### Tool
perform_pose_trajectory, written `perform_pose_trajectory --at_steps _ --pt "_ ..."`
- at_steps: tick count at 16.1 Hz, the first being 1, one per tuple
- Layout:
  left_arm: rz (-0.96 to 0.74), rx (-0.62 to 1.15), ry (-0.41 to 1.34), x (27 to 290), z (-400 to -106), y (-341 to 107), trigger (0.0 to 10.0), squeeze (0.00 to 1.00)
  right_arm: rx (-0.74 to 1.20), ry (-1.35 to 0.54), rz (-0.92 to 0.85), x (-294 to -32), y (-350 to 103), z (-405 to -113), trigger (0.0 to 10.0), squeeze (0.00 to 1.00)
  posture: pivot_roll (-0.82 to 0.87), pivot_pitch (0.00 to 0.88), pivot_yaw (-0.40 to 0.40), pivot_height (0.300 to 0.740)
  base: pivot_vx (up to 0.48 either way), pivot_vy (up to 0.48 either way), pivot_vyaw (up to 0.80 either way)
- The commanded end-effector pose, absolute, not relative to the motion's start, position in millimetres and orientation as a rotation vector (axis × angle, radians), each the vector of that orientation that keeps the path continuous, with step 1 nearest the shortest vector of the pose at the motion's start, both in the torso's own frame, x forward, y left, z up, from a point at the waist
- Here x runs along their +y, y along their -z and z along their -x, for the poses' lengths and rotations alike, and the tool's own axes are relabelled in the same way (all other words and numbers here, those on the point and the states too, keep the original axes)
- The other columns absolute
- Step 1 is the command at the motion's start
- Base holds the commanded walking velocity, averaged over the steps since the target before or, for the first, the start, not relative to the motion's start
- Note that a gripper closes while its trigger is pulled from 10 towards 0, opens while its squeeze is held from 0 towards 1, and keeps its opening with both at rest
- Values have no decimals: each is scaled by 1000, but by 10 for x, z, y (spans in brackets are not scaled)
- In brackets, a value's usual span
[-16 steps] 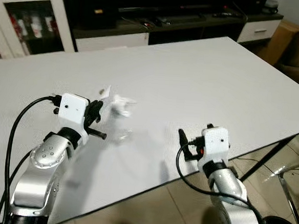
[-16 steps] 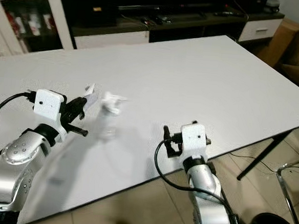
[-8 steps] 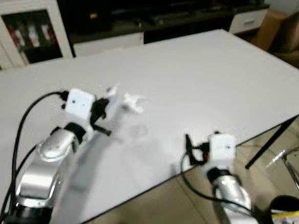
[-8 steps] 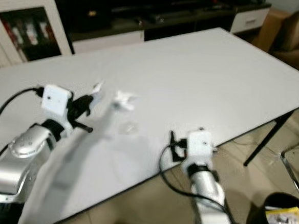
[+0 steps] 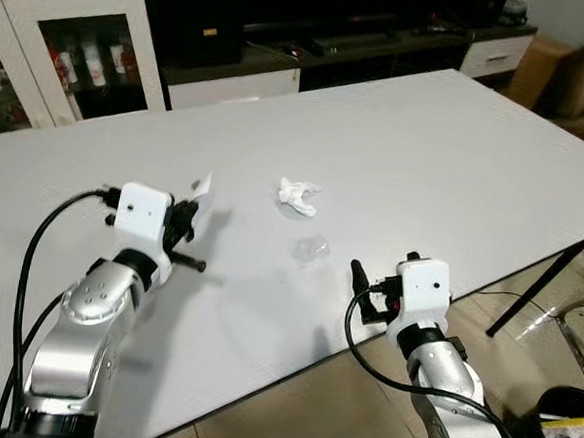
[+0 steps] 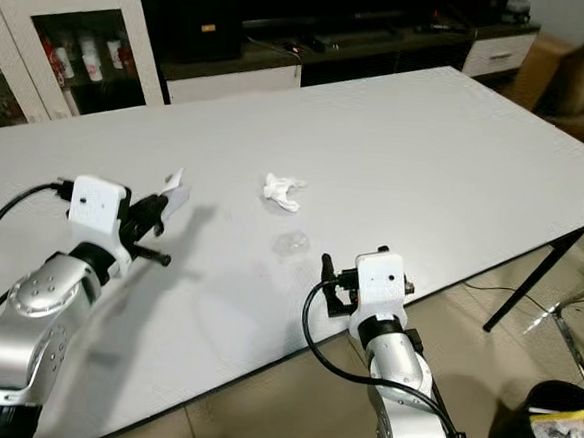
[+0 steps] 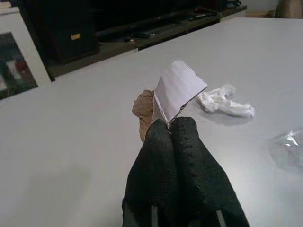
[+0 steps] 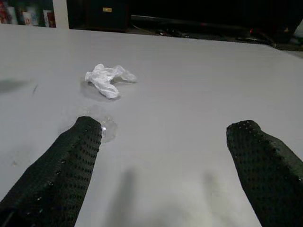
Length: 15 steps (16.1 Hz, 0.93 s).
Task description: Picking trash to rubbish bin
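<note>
My left gripper (image 7: 169,124) stays clamped on the paper scrap (image 7: 176,89) — lifted clear of the table (image 5: 456,160), beside the crumpled tissue (image 5: 298,194). Right gripper (image 8: 165,137) spread, idle. Bin run comes next.

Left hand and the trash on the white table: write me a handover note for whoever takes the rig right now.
Left hand: shut on a torn white paper scrap with a brown bit behind it, held above the white table.
Right hand: open, idle at the table's near edge.
On the table: crumpled white tissue; clear plastic wrapper nearer the right hand.
Black rubbish bin on the floor to the right, some trash inside.
Left: bin the scrap, then tissue and wrapper.
</note>
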State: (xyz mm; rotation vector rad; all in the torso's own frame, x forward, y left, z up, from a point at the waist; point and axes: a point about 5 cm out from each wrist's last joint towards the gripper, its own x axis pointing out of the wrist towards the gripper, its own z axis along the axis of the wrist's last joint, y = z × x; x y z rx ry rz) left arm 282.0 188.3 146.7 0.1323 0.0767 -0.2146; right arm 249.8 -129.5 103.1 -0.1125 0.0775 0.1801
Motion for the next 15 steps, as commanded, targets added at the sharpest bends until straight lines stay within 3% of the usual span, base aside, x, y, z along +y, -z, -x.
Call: perform_pose_trajectory --at_steps 1,8,9,10,15 --pt "-127 76 212 1835 -2813 -1479 10000 0 78 -177 132 -1347 -1051 -2531 10000 0 -39 0 16 740 0 0 0" --pt "-114 84 155 1924 -2792 -1488 10000 0 137 -294 123 -1240 -995 -2767 10000 4 -9 0 0 740 0 0 0" --pt "-120 82 151 1943 -2782 -1503 10000 0 136 -317 91 -1208 -1012 -2841 10000 573 -5 0 -1 740 0 0 0" --pt "-122 77 144 1966 -2769 -1522 10000 0 132 -344 59 -1166 -1035 -2920 10000 1000 2 0 -5 740 0 0 0" --pt "-160 70 119 2085 -2655 -1622 10000 0 193 -478 -116 -767 -1153 -3522 10000 1000 81 26 -40 740 0 0 0"
